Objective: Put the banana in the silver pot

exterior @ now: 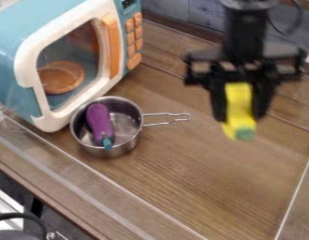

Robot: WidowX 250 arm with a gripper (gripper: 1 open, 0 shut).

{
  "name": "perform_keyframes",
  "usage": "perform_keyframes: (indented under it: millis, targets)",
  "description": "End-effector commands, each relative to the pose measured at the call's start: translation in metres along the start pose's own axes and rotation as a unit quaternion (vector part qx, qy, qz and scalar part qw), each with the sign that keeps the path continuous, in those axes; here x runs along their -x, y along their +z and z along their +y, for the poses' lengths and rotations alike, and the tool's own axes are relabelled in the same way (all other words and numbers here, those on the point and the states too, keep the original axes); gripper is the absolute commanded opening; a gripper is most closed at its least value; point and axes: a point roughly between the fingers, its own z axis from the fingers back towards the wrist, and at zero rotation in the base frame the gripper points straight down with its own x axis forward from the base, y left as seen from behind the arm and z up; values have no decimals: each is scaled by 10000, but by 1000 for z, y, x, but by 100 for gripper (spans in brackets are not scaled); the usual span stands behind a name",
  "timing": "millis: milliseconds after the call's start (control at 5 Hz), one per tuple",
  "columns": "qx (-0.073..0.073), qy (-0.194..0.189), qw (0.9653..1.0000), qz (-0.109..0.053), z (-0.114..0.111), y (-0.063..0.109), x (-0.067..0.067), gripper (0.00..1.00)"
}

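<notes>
Your gripper (pixel 240 93) is clamped on the banana (pixel 237 111), which hangs low beneath it, so it may hit the rim of the silver pot (pixel 107 127) down-left, where an eggplant (pixel 99 122) already fills space.

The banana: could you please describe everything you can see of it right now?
The banana is a yellow toy, plastic by its look, with a green lower tip. It hangs almost upright in the air, its upper part clamped in the jaws of the gripper, clear of the wooden table. It is to the right of the silver pot, touching nothing else.
</notes>
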Motion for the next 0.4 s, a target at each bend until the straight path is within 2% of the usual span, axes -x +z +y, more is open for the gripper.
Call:
perform_keyframes:
  millis: [0,200]
  targets:
    - [160,-245,9994,-166,26,17,-6,0]
    - [169,-512,9984,-176,44,17,-9,0]
